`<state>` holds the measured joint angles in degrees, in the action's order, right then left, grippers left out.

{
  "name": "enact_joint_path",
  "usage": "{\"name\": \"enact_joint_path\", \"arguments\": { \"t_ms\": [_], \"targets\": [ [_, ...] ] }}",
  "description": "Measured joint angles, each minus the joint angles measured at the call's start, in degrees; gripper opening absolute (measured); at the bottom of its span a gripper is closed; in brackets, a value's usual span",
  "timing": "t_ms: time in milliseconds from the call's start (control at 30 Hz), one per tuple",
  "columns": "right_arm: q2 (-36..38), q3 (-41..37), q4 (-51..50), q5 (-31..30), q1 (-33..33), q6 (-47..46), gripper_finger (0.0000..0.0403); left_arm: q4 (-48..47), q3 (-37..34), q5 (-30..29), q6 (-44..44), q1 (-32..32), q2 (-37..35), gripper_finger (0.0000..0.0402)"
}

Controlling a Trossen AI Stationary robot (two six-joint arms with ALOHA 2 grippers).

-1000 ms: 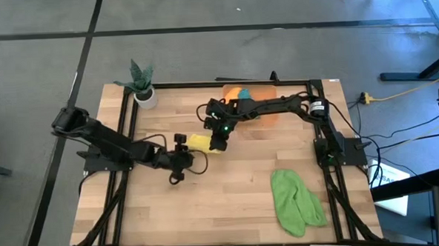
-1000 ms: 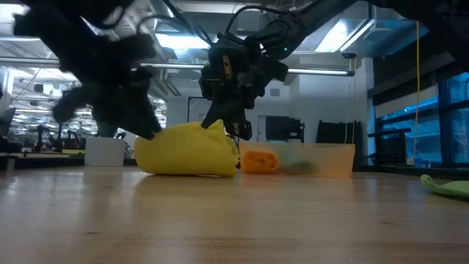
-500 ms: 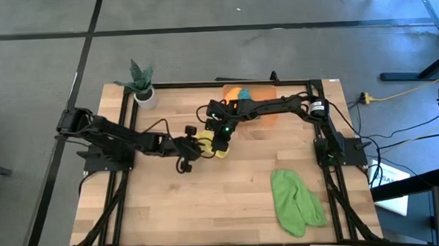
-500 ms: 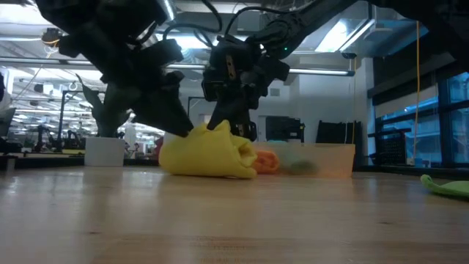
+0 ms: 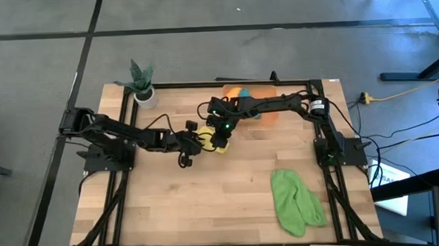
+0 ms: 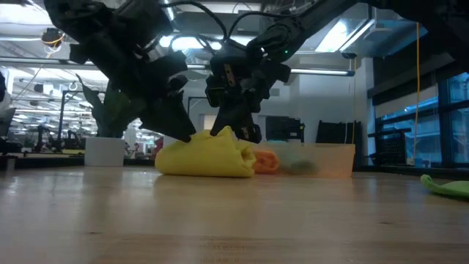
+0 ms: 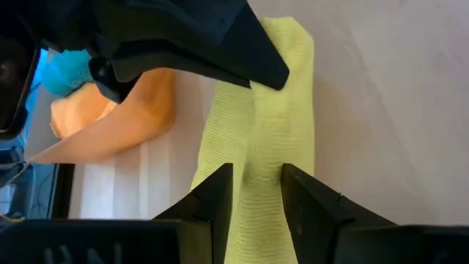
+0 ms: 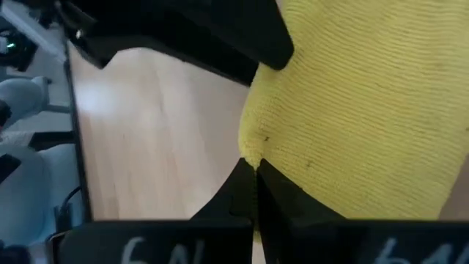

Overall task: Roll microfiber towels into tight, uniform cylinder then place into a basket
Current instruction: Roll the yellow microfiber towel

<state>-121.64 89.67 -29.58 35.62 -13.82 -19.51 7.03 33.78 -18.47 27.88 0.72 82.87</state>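
Plant pot: white pot with a green plant (image 5: pixel 142 88) stands at the table's (image 5: pixel 208 205) far left corner, clear of the work.
Left end effector: left end effector (image 5: pixel 194 140) sits at the yellow towel's left side, its fingers (image 7: pixel 212 198) apart and straddling a fold of the cloth, not squeezing it.
Yellow towel: yellow towel (image 6: pixel 205 155) lies near the table's middle as a loose, lumpy bundle, just short of the basket.
Right end effector: right end effector (image 5: pixel 219 137) is on the towel's top edge, fingers (image 8: pixel 245 187) together and clamped on a pinch of yellow cloth.
Basket: translucent orange basket (image 6: pixel 322 161) stands at the far edge, already holding an orange towel (image 6: pixel 265 161) and a teal towel (image 7: pixel 62 73).
Green towel: light green towel (image 5: pixel 297 201) lies unrolled at the near right, well apart from both arms.
Step in hand: probably tightening or gathering the yellow roll before moving it.
Next move: likely the left end effector must close so both carry the bundle into the basket without it unrolling.
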Motion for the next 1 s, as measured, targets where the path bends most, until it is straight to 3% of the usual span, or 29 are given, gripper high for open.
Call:
{"name": "enact_joint_path", "arguments": {
  "t_ms": [167,600,1000],
  "targets": [
    [0.0,0.0,-0.1,-5.8,0.1,-0.2,0.0003,3.0,0.0,3.6,2.3,-2.2,2.7,0.0108],
    [0.0,0.0,-1.6,-21.5,-1.2,-1.5,0.0006,5.1,0.0,0.7,4.3,-5.6,4.0,0.0108],
    [0.0,-0.1,-9.7,-19.8,1.7,0.3,0.0006,5.1,0.0,-3.5,2.7,-10.9,3.6,0.0108]
  ]
}}
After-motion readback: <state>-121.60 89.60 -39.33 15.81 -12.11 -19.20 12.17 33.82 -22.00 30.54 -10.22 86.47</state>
